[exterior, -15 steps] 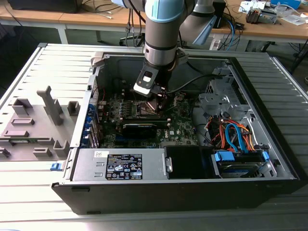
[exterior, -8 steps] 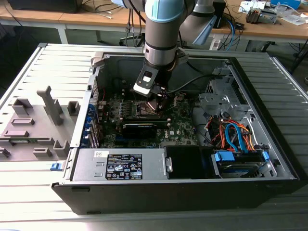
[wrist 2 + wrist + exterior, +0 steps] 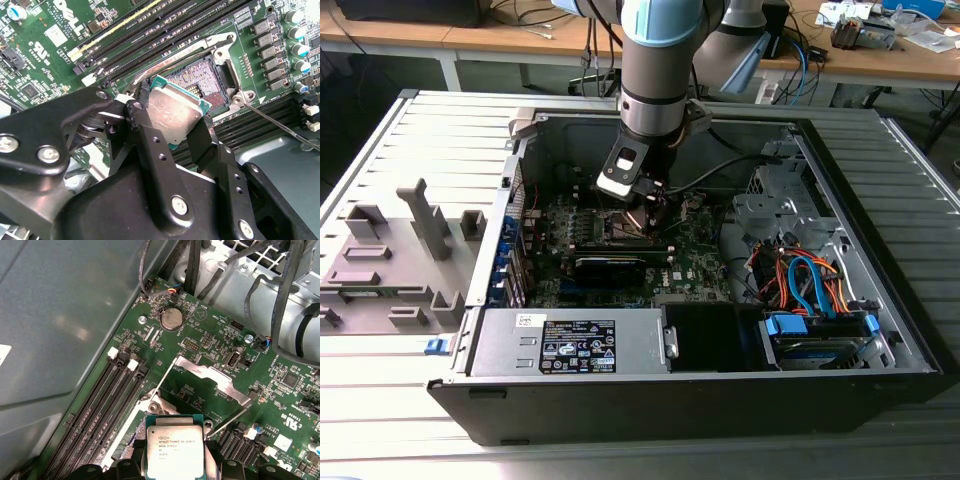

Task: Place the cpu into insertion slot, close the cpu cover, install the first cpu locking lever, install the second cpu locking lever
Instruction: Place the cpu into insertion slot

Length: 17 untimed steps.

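Observation:
The cpu (image 3: 175, 110), a small square chip with a silvery top, is clamped by its edges between my gripper's (image 3: 170, 122) black fingers (image 3: 150, 145). It hangs slightly tilted just over the near part of the insertion slot (image 3: 202, 80), whose dark pin field lies bare inside its silver frame. In the first wrist view the cpu (image 3: 174, 450) covers most of the socket. Beyond it, the cpu cover (image 3: 212, 377) stands swung open. Thin lever rods (image 3: 162, 380) (image 3: 280, 122) stick out unlatched on either side. In the exterior view my gripper (image 3: 642, 205) reaches down into the open computer case.
Long black memory slots (image 3: 165, 30) run beside the socket. The case wall (image 3: 60, 315) rises close by. Black cables (image 3: 190, 265) and a drive cage (image 3: 810, 285) with orange and blue wires lie toward the exterior view's right. A power supply (image 3: 570, 345) fills the front.

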Tool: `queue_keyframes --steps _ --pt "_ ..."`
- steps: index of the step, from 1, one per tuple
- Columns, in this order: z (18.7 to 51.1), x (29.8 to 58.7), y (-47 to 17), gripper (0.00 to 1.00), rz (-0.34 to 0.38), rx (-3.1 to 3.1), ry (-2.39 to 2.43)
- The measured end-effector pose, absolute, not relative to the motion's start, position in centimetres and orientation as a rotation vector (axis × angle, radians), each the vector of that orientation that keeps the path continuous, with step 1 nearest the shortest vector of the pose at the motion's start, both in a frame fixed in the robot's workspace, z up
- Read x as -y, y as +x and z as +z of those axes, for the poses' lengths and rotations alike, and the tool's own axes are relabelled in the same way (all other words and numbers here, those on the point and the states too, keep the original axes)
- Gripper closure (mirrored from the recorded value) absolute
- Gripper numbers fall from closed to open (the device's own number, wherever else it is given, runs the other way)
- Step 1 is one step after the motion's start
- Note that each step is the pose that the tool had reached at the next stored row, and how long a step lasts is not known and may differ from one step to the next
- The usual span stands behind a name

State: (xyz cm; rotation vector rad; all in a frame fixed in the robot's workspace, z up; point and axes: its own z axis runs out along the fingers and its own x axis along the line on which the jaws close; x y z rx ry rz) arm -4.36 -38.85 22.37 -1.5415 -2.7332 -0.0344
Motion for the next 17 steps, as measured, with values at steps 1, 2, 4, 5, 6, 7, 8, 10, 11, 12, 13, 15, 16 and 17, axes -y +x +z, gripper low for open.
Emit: queue_keyframes --steps 1,2,4,5,6,7,8,10,11,12,13,15,16,17 --pt "22.37 38.85 -4.36 0.45 -0.034 2.733 -1.542" --pt "22.36 38.85 -4.36 0.45 -0.035 2.732 -1.543" --pt "22.37 38.85 -4.36 0.45 -0.034 2.731 -1.545" --pt "22.37 38.85 -4.36 0.45 -0.035 2.731 -1.545" --pt "22.36 38.85 -4.36 0.45 -0.035 2.731 -1.546" --pt "22.36 38.85 -4.36 0.45 -0.035 2.73 -1.548" --pt "22.36 38.85 -4.36 0.45 -0.034 2.729 -1.548" --pt "22.36 38.85 -4.36 0.45 -0.034 2.729 -1.55" --pt "22.36 38.85 -4.36 0.45 -0.035 2.728 -1.55" --pt "22.36 38.85 -4.36 0.45 -0.034 2.728 -1.551" --pt "22.36 38.85 -4.36 0.45 -0.034 2.727 -1.552" --pt "22.36 38.85 -4.36 0.45 -0.034 2.726 -1.555" --pt "22.36 38.85 -4.36 0.45 -0.035 2.725 -1.555" --pt "22.36 38.85 -4.36 0.45 -0.035 2.725 -1.556"
